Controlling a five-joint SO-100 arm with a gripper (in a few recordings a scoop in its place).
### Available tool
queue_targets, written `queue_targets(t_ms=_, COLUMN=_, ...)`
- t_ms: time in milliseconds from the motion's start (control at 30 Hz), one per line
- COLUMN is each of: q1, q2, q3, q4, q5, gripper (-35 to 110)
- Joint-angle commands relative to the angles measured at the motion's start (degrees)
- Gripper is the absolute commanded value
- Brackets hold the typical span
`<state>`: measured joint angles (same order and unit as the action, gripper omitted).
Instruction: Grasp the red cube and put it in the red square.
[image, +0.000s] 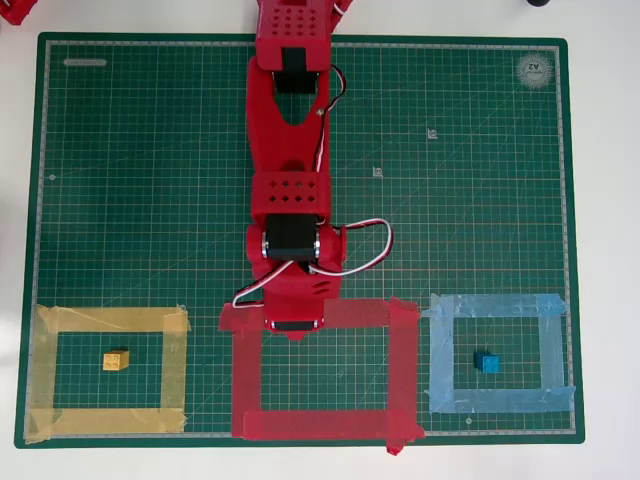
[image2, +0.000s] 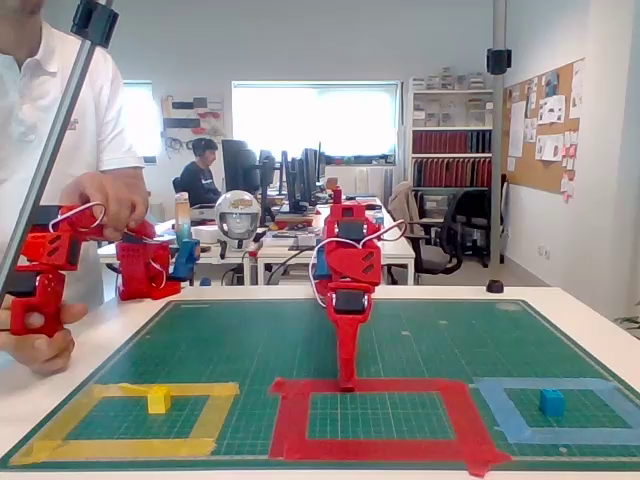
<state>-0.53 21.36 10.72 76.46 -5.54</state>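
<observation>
- Green mat (image: 120, 180) covers the table; arm (image: 290, 160) reaches down the middle from the top of the overhead view.
- Red square (image: 400, 370) sits centre front, between the yellow outline (image: 175, 370) and blue outline (image: 555, 350).
- Gripper (image2: 347, 378) points down at a slant, tip at the red square's far strip, by its left corner in the overhead view.
- Can't tell whether it grips anything; jaws unreadable.
- Red cube: can't find it, maybe hidden in the gripper.
- Yellow cube (image: 116, 360) and blue cube (image: 487, 362) lie inside their own outlines.
- Judgement: placing step; next let go inside the square.

red arm (image: 290, 190) over red square (image: 320, 425); green mat (image: 480, 200)
</observation>
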Motion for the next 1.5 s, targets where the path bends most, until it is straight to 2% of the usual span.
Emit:
queue_targets(t_ms=0, q1=0.09, q2=2.29, q3=-3.16, q4=0.0, q5=-0.35, gripper=7)
queue_targets(t_ms=1467, q1=0.44, q2=1.76, q3=-7.82, q4=-0.97, q5=-1.58, gripper=18)
